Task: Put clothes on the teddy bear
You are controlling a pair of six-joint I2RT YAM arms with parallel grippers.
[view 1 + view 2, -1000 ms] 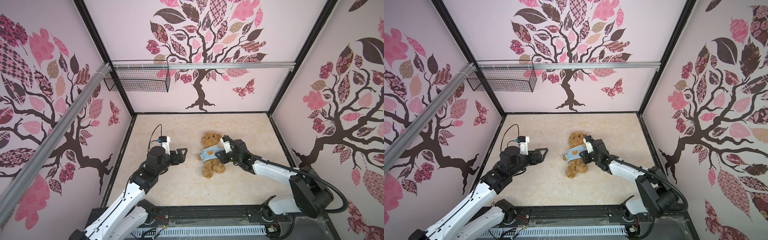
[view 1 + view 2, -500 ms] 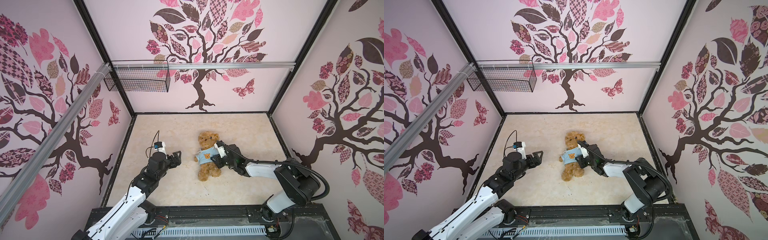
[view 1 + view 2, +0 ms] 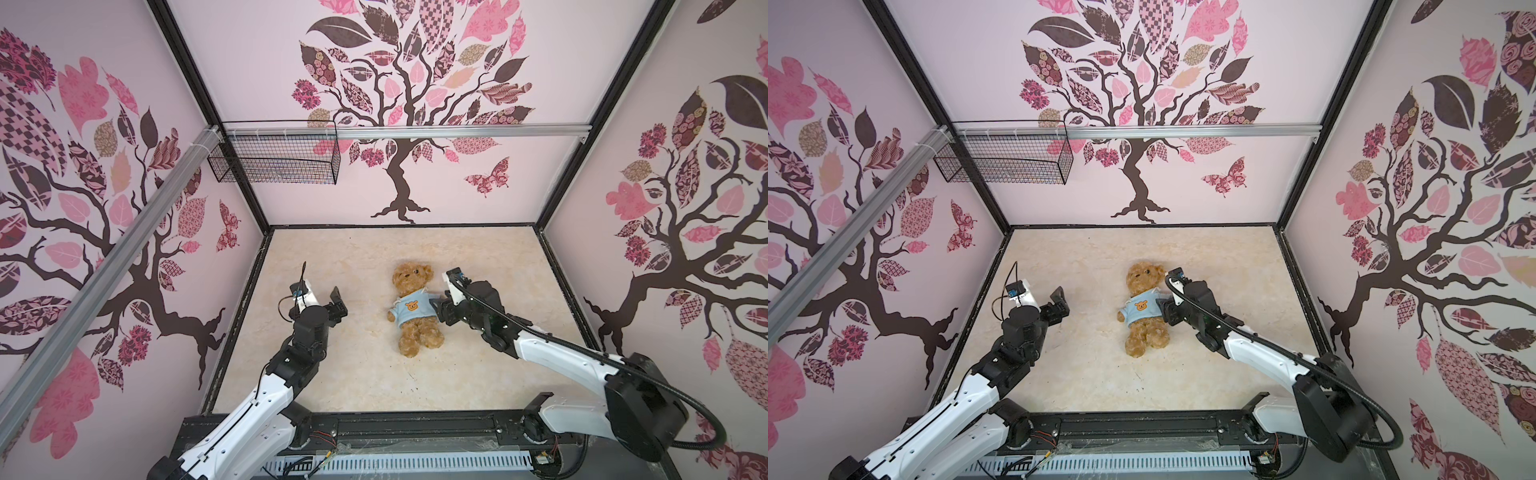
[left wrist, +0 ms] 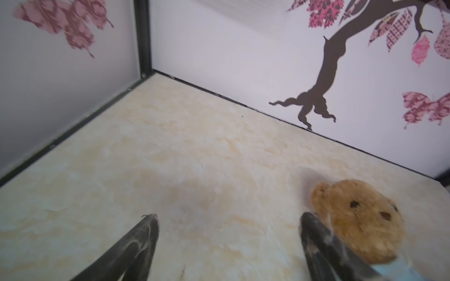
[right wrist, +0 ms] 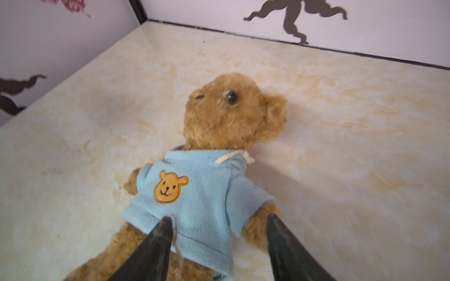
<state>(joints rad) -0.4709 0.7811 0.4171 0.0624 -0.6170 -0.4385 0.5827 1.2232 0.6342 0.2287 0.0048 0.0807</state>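
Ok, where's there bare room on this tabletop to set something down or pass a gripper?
Free: the tabletop strip from the back wall to the teddy bear; the patch from its feet to the front rail; the gap between it and the open left gripper. Crowded: its other side, where the open right gripper stands at the light blue shirt.

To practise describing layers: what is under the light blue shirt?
The teddy bear wears the light blue shirt: head, paws and legs stick out. Its torso under the fabric is covered, as is the table beneath it.
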